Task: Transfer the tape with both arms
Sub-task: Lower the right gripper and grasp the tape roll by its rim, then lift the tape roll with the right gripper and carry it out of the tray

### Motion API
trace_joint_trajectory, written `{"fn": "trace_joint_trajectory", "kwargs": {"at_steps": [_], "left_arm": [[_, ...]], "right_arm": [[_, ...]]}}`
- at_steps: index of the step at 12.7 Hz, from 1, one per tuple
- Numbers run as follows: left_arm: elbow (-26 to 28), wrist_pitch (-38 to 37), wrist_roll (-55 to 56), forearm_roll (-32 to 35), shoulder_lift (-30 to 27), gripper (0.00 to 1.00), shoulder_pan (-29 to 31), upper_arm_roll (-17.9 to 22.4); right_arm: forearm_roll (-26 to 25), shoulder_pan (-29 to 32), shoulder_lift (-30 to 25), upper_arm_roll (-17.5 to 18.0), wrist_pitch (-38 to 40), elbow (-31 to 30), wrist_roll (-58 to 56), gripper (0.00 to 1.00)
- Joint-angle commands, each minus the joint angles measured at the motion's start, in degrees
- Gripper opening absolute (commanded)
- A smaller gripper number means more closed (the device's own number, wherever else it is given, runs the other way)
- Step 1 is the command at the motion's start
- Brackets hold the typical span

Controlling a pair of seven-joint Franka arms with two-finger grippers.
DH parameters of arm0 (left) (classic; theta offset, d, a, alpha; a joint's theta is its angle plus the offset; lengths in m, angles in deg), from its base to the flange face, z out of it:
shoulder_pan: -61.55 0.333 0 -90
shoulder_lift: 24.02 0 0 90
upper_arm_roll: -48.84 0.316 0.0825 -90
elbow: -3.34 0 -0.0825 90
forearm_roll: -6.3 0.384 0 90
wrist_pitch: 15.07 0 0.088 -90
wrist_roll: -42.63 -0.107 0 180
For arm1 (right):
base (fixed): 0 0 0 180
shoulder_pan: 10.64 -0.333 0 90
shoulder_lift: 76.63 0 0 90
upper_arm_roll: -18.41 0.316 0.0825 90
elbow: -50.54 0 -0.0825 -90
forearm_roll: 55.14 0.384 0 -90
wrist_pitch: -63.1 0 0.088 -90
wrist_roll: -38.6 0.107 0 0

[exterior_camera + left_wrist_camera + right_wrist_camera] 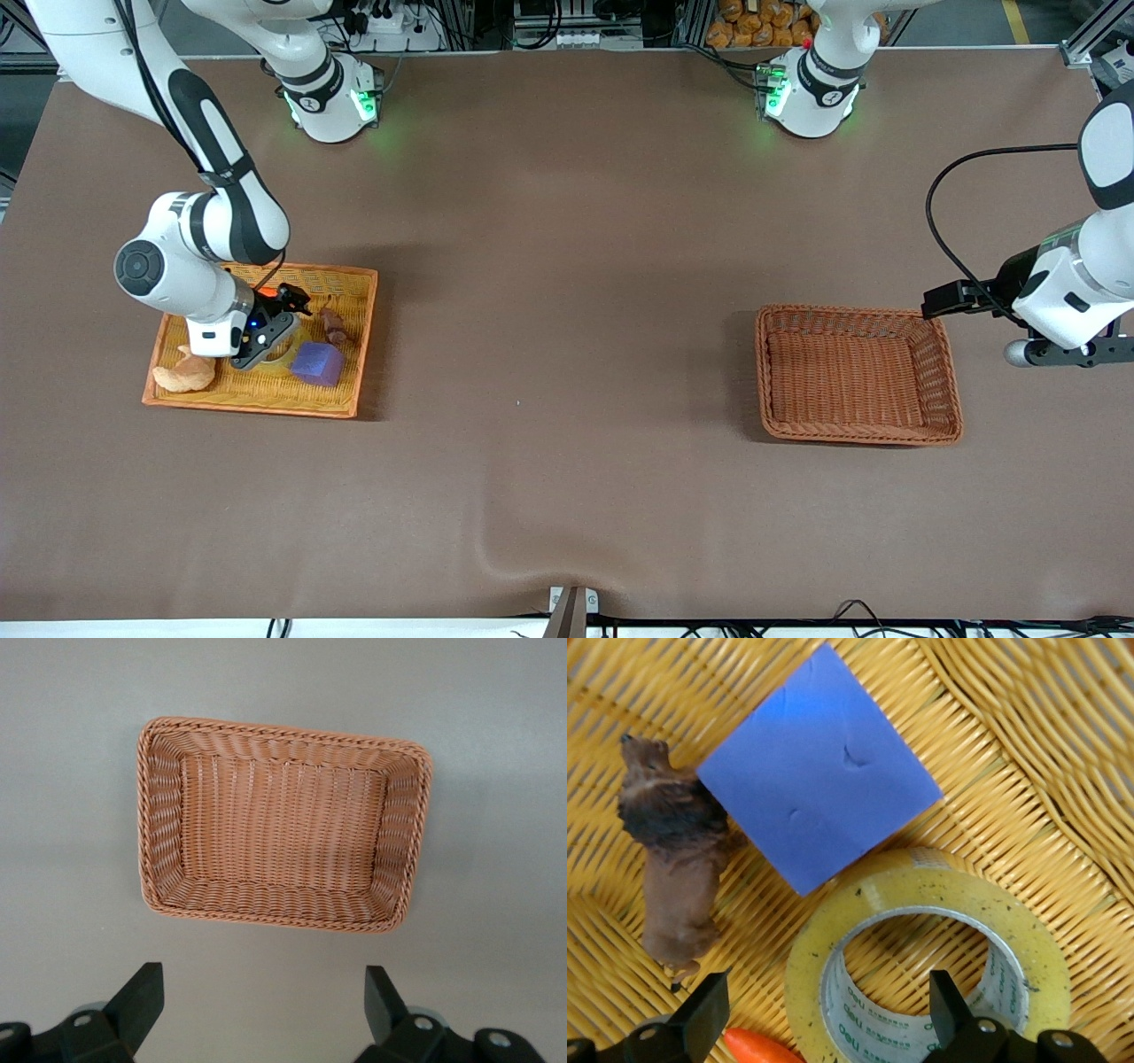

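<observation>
tape [930, 957] under right tool [824, 1014] – fingers spread

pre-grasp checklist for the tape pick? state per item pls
1. Right gripper over the yellow tray: ok.
2. Right gripper fingers open: ok.
3. Fingers straddle the tape wall: cannot tell; the roll sits between the tips, only partly in view.
4. Purple cube clear of the tape: not ok, it appears to touch the roll.
5. Left gripper open, moving high up near the brown basket: ok.
6. Basket empty: ok.
</observation>
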Motion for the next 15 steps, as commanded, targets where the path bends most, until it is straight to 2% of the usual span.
{"fn": "trace_joint_trajectory", "kwargs": {"at_steps": [1,2,4,6,9,11,13,15], "left_arm": [[0.2,0.1,0.2,2.7,-0.9,1.00,2.8,0.5],[0.1,0.1,0.6,3.6,-1.2,1.00,3.3,0.6],[0.2,-0.1,0.9,3.6,-2.2,1.00,3.5,0.6],[0.3,-0.4,1.0,3.7,-1.8,1.00,3.6,0.7],[0.3,-3.4,0.9,5.3,-2.3,1.00,5.6,1.6],[0.2,-4.0,1.3,5.3,-2.7,1.00,7.7,1.6],[0.1,-4.0,3.0,5.2,-3.1,1.00,9.5,1.6],[0.6,-4.2,3.6,5.3,-2.6,1.00,10.1,1.6]], "right_arm": [[1.1,0.4,1.3,0.5,0.3,0.9,-1.5,0.91],[1.1,0.3,1.3,0.5,0.3,1.0,-1.2,0.65],[1.1,0.3,1.6,0.5,0.3,1.0,-1.3,0.36],[1.1,0.0,1.6,0.5,0.5,1.1,-0.6,0.00],[1.0,-0.1,0.0,0.5,3.7,2.2,-0.5,0.00],[1.0,-2.0,-1.2,0.5,9.6,6.9,2.1,0.00],[0.4,-3.3,-1.8,0.5,24.9,16.6,6.8,0.00],[0.4,-6.5,-2.2,0.6,36.3,24.8,10.8,0.00]]}}
